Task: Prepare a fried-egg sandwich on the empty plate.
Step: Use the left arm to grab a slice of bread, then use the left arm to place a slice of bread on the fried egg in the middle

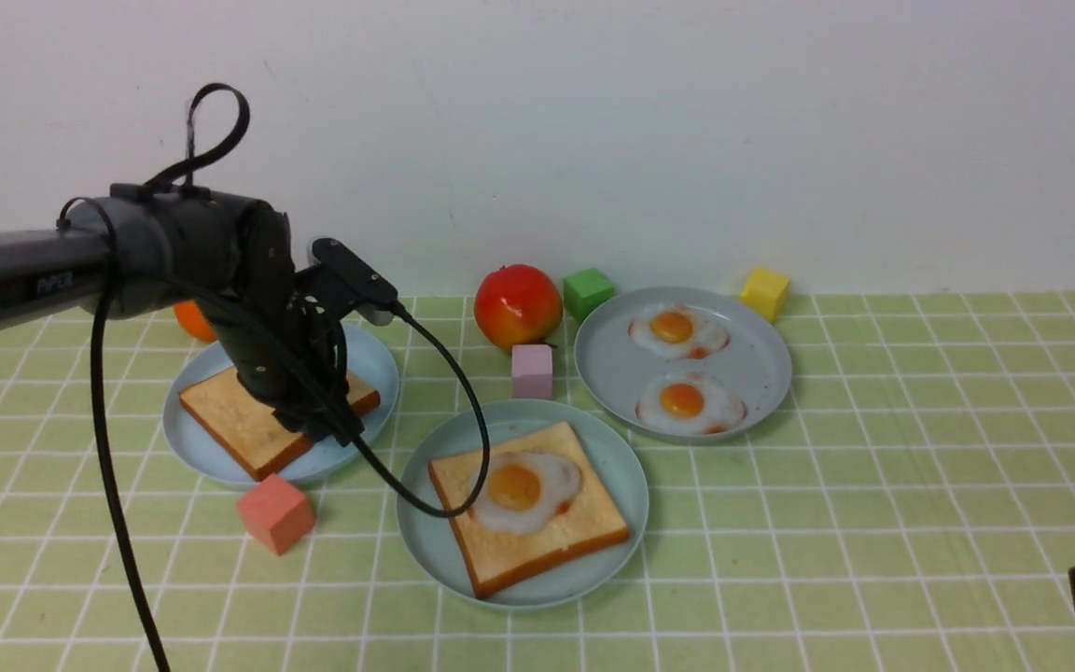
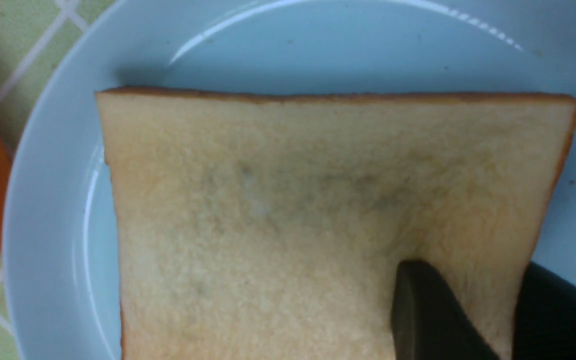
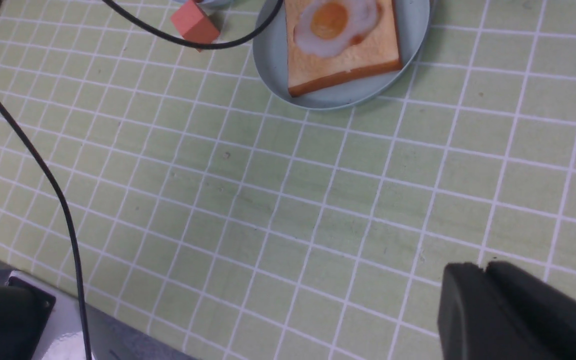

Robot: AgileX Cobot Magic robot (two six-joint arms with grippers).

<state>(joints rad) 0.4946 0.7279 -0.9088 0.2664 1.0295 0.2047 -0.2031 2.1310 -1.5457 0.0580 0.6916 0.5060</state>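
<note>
at the far left a small orange fruit [image 1: 192, 322] sits behind a light sky-blue plate [image 1: 197, 448]. on that plate lies a thick square toast slice [image 1: 239, 420] with a pale golden face and dark-brown crust. the left gripper [image 1: 318, 425] is down on it, grasping one edge: one dark finger [image 2: 428, 310] presses into the top face and the other sits just outside the crust. a coral cube [image 1: 274, 513] stands in front of this plate. in the middle, nearer the robot, the round light blue plate [image 1: 425, 541] holds a second toast slice [image 1: 547, 551], lying flat. a glossy white fried egg [image 1: 519, 490] with an orange yolk rests on top of it. behind are a pink cube [image 1: 532, 371], a red apple [image 1: 517, 305] and a green cube [image 1: 588, 292]. to the right a greyer blue plate [image 1: 761, 373] carries two more eggs [image 1: 677, 329], with a yellow cube [image 1: 765, 293] beyond. at the far right the right gripper [image 3: 485, 272] hangs over bare cloth, clenched and holding nothing.
</note>
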